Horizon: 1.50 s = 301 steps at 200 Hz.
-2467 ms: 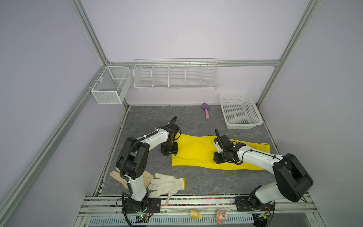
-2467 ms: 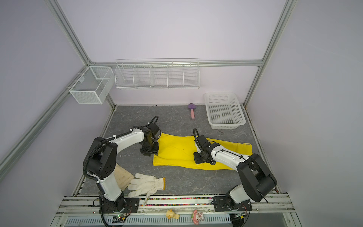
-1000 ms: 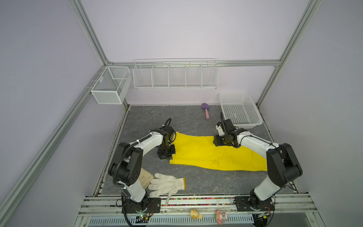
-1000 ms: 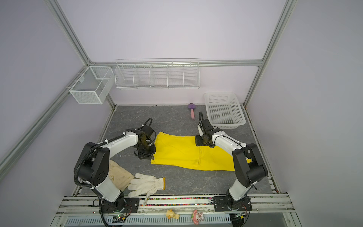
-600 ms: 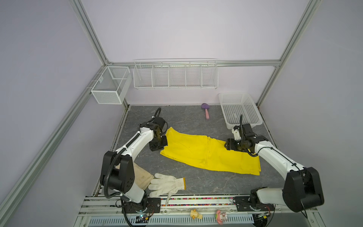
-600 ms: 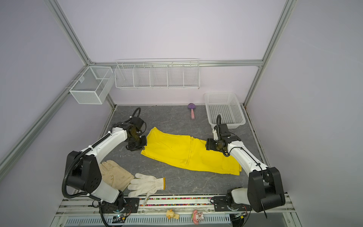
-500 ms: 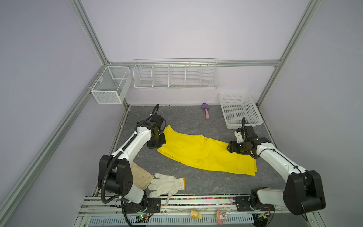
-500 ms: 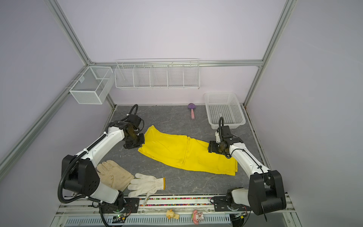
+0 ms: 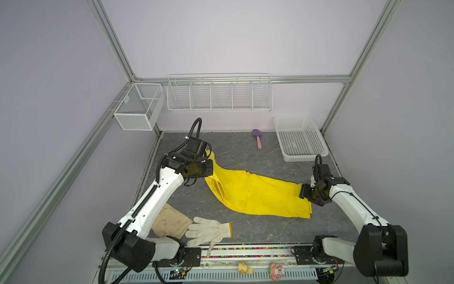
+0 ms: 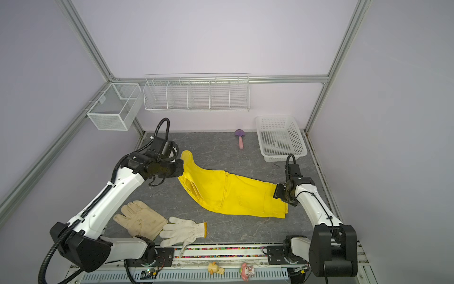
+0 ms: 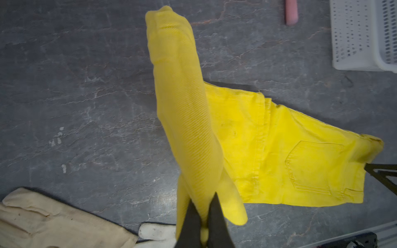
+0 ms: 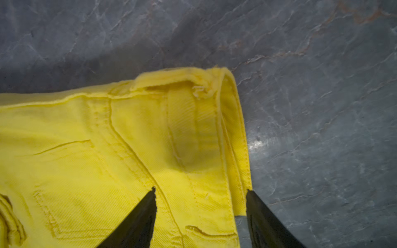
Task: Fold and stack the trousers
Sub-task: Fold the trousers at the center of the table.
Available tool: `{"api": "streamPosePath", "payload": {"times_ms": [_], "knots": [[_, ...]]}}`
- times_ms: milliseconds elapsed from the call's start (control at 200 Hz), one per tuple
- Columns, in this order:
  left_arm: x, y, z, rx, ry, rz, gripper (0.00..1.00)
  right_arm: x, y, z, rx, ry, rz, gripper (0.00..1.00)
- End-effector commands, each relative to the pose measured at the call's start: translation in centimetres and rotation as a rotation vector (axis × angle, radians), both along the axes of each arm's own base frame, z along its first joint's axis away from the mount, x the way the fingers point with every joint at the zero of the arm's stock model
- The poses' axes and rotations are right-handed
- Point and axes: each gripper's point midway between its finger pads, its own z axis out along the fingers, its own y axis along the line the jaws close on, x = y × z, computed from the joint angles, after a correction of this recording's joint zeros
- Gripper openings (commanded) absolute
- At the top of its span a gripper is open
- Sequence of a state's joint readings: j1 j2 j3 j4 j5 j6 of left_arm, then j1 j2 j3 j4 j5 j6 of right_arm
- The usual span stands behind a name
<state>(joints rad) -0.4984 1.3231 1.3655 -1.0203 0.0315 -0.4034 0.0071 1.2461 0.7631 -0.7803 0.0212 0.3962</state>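
Bright yellow cloth trousers [image 9: 255, 194] lie on the grey mat [image 9: 245, 152]. The leg end is raised and clamped in your left claw [image 11: 203, 199]. The waistband sits between the spread tips of your right claw [image 12: 200, 189], ungripped. Risk: pull left now and the unpinned waist drags, skewing the fold. The thin pinch may slip and drop the leg.
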Motion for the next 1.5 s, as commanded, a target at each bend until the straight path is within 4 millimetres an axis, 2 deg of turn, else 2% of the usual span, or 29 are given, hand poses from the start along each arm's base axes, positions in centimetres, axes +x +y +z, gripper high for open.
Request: {"api": "streamPosePath", "payload": {"times_ms": [0,110,220,335,475,615,745,875,970,1064,1254,1394,1499], "knots": [[0.1,-3.9,3.9,-0.108,-0.131,-0.097,0.00,-0.4,0.2,-2.0,0.031,0.056,-0.010,0.64],[-1.1,-8.0,5.7,-0.147,-0.201,-0.205,0.00,-0.4,0.1,-3.2,0.045,0.081,-0.009,0.56],[-1.9,-11.1,6.3,-0.185,-0.211,-0.260,0.00,0.0,0.1,-3.9,0.060,0.090,-0.011,0.52],[-3.0,-15.1,7.0,-0.247,-0.220,-0.322,0.00,0.2,0.6,-4.7,0.095,0.099,-0.012,0.47],[-4.7,-20.1,7.3,-0.308,-0.225,-0.421,0.00,0.6,1.2,-5.3,0.135,0.099,-0.012,0.45],[-6.0,-23.3,6.6,-0.342,-0.204,-0.495,0.00,1.2,1.8,-5.4,0.165,0.089,-0.001,0.44],[-7.3,-26.0,6.2,-0.364,-0.193,-0.566,0.00,1.8,2.3,-5.7,0.199,0.081,-0.004,0.43],[-8.2,-28.2,5.0,-0.390,-0.170,-0.610,0.00,2.3,2.8,-5.7,0.235,0.069,-0.004,0.41],[-8.4,-30.1,3.9,-0.411,-0.157,-0.635,0.00,2.5,3.5,-5.7,0.269,0.063,0.000,0.40],[-8.1,-31.8,3.6,-0.436,-0.147,-0.648,0.00,2.2,4.2,-5.7,0.307,0.065,0.001,0.40],[-7.8,-33.6,5.3,-0.482,-0.188,-0.670,0.00,2.1,5.0,-5.3,0.347,0.053,-0.002,0.40],[-8.5,-35.2,3.2,-0.484,-0.132,-0.708,0.00,2.4,5.6,-4.5,0.388,0.033,0.001,0.40],[-8.3,-35.8,2.3,-0.487,-0.136,-0.716,0.00,2.9,6.0,-2.5,0.419,-0.003,0.005,0.43]]}}
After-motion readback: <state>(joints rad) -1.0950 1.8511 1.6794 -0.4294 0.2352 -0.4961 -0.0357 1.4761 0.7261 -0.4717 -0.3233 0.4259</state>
